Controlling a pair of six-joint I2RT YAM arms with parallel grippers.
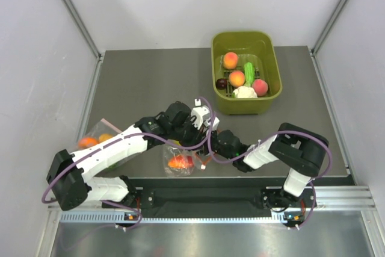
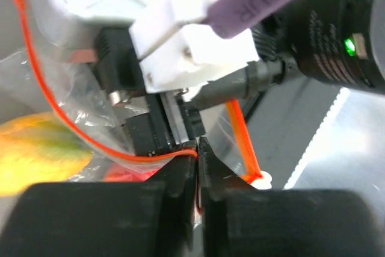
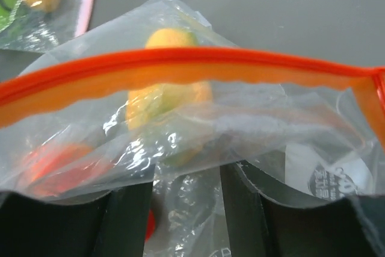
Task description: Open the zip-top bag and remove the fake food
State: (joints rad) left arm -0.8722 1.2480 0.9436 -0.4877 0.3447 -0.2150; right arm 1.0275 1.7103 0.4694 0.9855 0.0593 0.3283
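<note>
The zip-top bag (image 1: 180,159) hangs between my two grippers near the table's front edge. My left gripper (image 2: 198,148) is shut on its orange-red zip strip (image 2: 78,130); in the top view it (image 1: 207,123) sits just above the bag. My right gripper (image 3: 186,179) is at the bag's mouth with its fingers apart and crinkled film lying between and over them; in the top view it (image 1: 219,141) faces the left one. Inside the bag are a yellow-orange piece (image 3: 168,88) and a glossy red piece (image 3: 54,161). A white cauliflower (image 1: 243,92) and a green piece (image 1: 248,69) lie in the green bin (image 1: 274,64).
The bin also holds three peaches (image 1: 237,78) and a dark plum (image 1: 222,83). A second clear bag (image 1: 99,136) with a pale pink strip and orange fruit lies at the table's left edge. White walls stand on three sides.
</note>
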